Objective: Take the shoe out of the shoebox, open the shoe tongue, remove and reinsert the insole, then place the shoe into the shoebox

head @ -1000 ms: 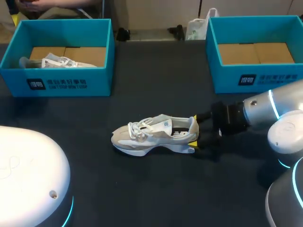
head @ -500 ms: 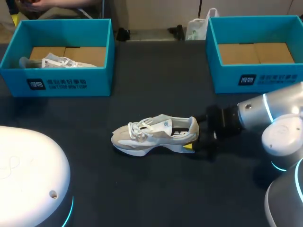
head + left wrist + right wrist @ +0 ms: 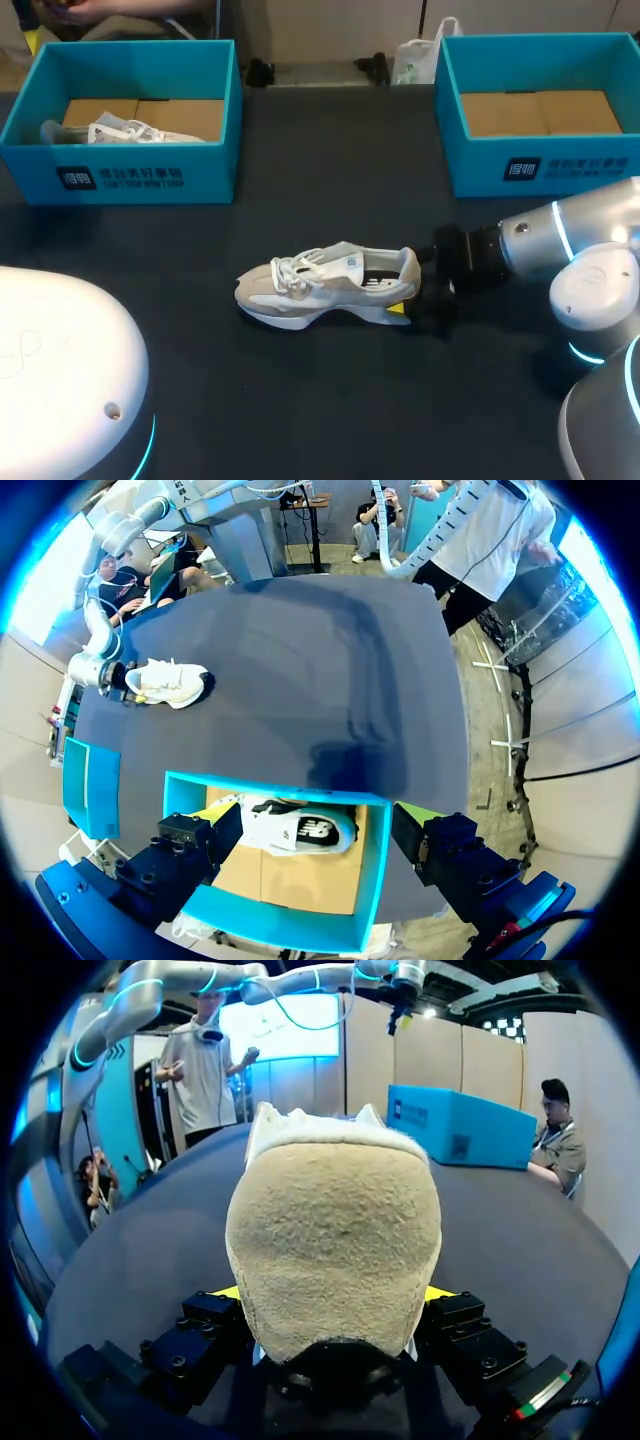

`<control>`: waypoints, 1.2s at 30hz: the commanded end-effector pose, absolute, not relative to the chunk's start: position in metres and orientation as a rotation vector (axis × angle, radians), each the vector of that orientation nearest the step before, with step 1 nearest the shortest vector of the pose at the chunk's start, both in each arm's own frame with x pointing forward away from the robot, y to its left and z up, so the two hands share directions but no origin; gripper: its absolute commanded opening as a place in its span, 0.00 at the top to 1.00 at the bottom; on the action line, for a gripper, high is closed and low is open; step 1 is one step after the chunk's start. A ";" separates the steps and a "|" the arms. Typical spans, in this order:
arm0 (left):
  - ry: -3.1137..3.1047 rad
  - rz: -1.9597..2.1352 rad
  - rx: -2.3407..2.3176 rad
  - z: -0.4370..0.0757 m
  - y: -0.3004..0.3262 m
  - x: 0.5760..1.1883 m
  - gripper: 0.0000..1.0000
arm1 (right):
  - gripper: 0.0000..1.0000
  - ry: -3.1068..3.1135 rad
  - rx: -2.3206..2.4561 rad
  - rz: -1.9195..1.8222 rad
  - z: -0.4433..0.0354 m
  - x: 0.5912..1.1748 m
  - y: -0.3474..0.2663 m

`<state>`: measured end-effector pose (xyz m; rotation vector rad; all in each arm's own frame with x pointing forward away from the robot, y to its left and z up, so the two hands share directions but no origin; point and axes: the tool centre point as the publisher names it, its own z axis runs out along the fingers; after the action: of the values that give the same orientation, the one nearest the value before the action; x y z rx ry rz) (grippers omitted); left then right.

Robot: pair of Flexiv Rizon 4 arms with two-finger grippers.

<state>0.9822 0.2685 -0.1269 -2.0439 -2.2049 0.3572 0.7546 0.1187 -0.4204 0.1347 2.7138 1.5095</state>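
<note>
Head view: the shoe (image 3: 325,285) stands upright on its sole mid-table (image 3: 300,400), toe toward the left shoebox (image 3: 130,175), heel toward the right arm (image 3: 560,245). It is out of both boxes. The right jaws are at the heel, with one yellow tip against the near side of the sole. Cannot tell whether they are clenched on it. The left shoebox holds a second shoe (image 3: 120,132). The right shoebox (image 3: 540,160) shows its cardboard floor.

Left wrist view: the left jaws hang high over the left shoebox, released, spread wide, with nothing between them. The second shoe lies on its side in the box under them. The task shoe is far off across the table, with the right arm at its heel end.

Right wrist view: the heel (image 3: 335,1250) fills the space between the right jaws, and a yellow sliver shows on each side. Contact on either side is hidden, so cannot tell whether the jaws have closed on the heel.

Handling, as a judgement: probably light, with a soft fabric upper that would collapse if pinched. The fuzzy heel counter looks stiffer, and the foam sole stiffest. The heel counter or across the sole looks the best hold. The loose laces may snag. The tongue and insole are likely floppy and would need one arm to pin the shoe.
</note>
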 end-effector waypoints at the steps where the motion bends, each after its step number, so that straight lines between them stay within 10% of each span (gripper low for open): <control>1: -2.202 0.355 -2.043 -0.126 0.269 0.983 0.00 | 1.00 2.717 0.131 1.506 -0.425 0.752 0.121; 36: -2.431 0.397 -1.869 -0.123 0.186 0.927 0.00 | 1.00 2.731 0.106 1.496 -0.423 0.755 0.127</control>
<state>0.9381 0.1980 -0.1163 -1.8499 -2.3902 0.4828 0.7547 0.1213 -0.4199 0.1057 2.7269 1.5020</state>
